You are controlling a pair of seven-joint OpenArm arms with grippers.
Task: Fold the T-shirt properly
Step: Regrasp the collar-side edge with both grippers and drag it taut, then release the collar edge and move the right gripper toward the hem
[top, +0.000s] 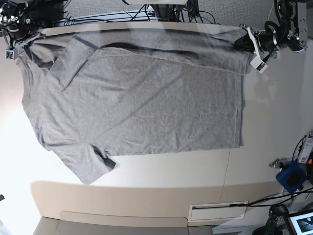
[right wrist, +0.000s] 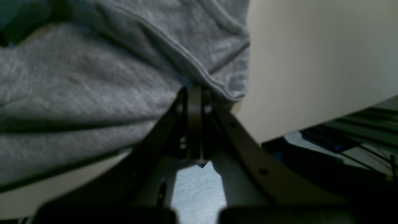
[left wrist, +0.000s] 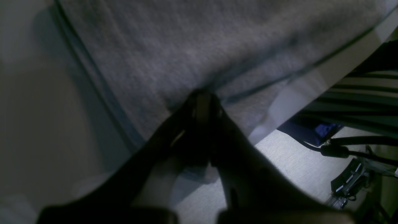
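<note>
The T-shirt (top: 142, 103) lay spread plain side up across the table (top: 264, 147), filling the left and centre of the base view. At upper right, the left gripper (top: 243, 43) was pinched onto the hem corner, jaws pressed together on the cloth. At upper left, the right gripper (top: 24, 41) was clamped on the shoulder

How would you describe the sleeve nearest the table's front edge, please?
Start from the white table and the grey T-shirt spread over it. At the shirt's lower left corner in the base view, one short sleeve sticks out toward the front edge. Its cuff corner is turned over, dark inside.
</note>
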